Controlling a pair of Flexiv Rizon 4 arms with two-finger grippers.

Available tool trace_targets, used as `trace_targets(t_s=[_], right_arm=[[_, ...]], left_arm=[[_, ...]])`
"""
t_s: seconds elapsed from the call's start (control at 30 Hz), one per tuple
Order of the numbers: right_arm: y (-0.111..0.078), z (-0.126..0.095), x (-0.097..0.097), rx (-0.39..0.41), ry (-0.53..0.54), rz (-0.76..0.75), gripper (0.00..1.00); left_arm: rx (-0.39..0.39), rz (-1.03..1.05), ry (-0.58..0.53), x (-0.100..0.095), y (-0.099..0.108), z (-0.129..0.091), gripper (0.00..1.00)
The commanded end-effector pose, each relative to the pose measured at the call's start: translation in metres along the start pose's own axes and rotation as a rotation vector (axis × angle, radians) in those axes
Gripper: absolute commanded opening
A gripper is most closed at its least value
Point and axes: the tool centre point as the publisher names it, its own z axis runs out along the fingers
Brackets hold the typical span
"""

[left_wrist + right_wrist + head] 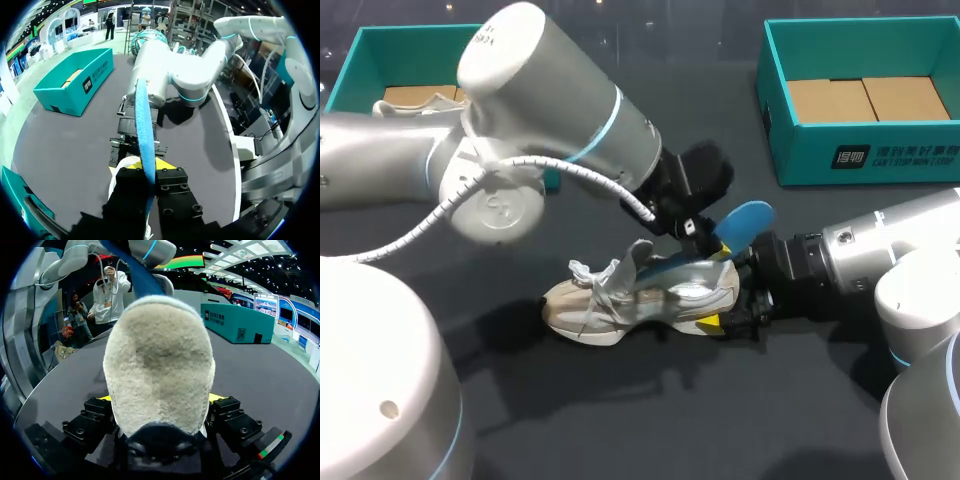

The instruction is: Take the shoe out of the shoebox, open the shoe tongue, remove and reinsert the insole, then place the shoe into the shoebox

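Two sets of jaws, both engaged.

Left jaws: closed together on the blue insole (142, 120). It stands edge-on between them and rises above the heel opening of the shoe (640, 295). Whether its lower end sits inside the shoe cannot be told.

Right jaws: clamped from both sides on the shoe's fleecy heel, a yellow tip showing at either flank.

Shoe: beige trainer, white laces loose, sole down on the dark table (620, 420), toe pointing away from the right arm (880, 250).

Left arm (550, 110): reaches across above the shoe.

Right shoebox (860, 155): teal, far side of the table, brown card in its bottom.

Left shoebox (410, 55): teal, far side of the table, holding a pale item (420, 102) partly hidden by the left arm.
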Motion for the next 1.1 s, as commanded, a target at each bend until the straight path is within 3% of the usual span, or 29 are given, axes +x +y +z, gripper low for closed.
trace_targets(t_s=[0.03,0.13,0.7,0.9,1.1], right_arm=[[-0.002,0.003,0.001,0.003,-0.002,0.000,0.00],[-0.002,0.003,0.001,0.003,-0.002,0.000,0.00],[-0.002,0.003,0.001,0.003,-0.002,0.000,0.00],[-0.002,0.003,0.001,0.003,-0.002,0.000,0.00],[-0.002,0.003,0.001,0.003,-0.002,0.000,0.00]], left_arm=[[-0.007,0.008,0.029,0.010,-0.012,-0.021,0.00],[-0.006,0.002,0.052,0.019,-0.035,-0.035,0.00],[-0.006,0.002,0.052,0.019,-0.035,-0.035,0.00],[0.204,-0.054,0.108,0.029,-0.084,-0.090,0.00],[0.315,-0.154,0.186,0.029,-0.102,-0.141,0.00]])
